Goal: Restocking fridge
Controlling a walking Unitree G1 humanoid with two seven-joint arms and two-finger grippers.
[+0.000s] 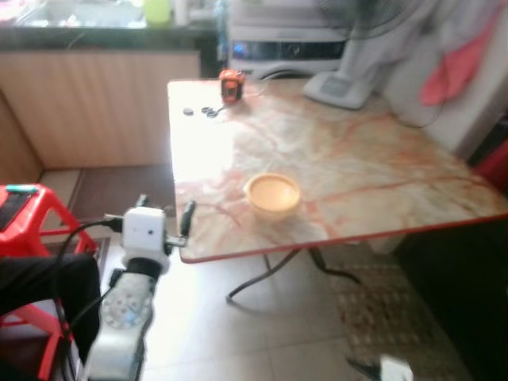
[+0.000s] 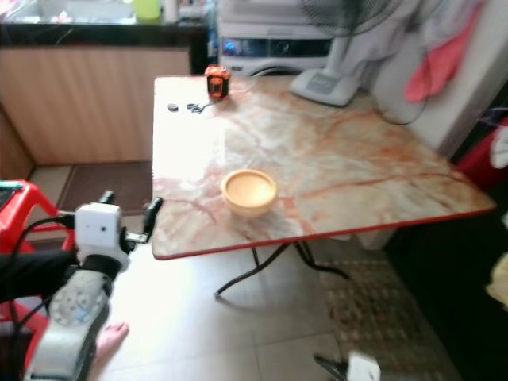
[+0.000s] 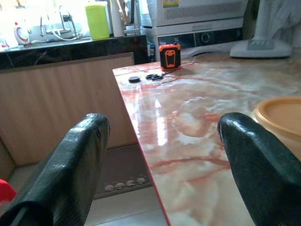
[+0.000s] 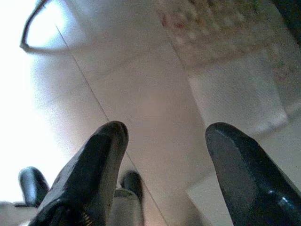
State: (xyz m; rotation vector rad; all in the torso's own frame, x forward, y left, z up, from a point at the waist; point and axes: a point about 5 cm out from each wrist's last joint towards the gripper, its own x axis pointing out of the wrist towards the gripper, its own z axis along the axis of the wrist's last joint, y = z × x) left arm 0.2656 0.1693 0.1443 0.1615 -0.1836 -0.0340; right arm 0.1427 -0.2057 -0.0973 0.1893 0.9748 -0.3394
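I see a marble-patterned table (image 1: 349, 159) with a red edge taking up the middle of the scene, its folding metal legs on a pale tiled floor (image 1: 238, 341). Beyond it, at the far side, run a wooden counter (image 1: 103, 103) and a white appliance (image 1: 286, 40), with a fan base (image 1: 337, 87) sitting on the table's far right part. At the near left stands a red stool (image 1: 28, 214) (a dark-sleeved limb of a person lies across it). My left gripper (image 1: 164, 219) is raised just off the table's near left corner, fingers (image 3: 80, 160) spread wide apart and holding nothing. My right gripper (image 4: 164, 160) hangs low over the floor, its fingers also spread and empty. On the table, near the front edge and just right of the left gripper, sits a yellow bowl (image 1: 273, 194). At the far left corner I make out an orange tape measure (image 1: 231, 85) and a few small dark bits (image 1: 202, 111) beside it.
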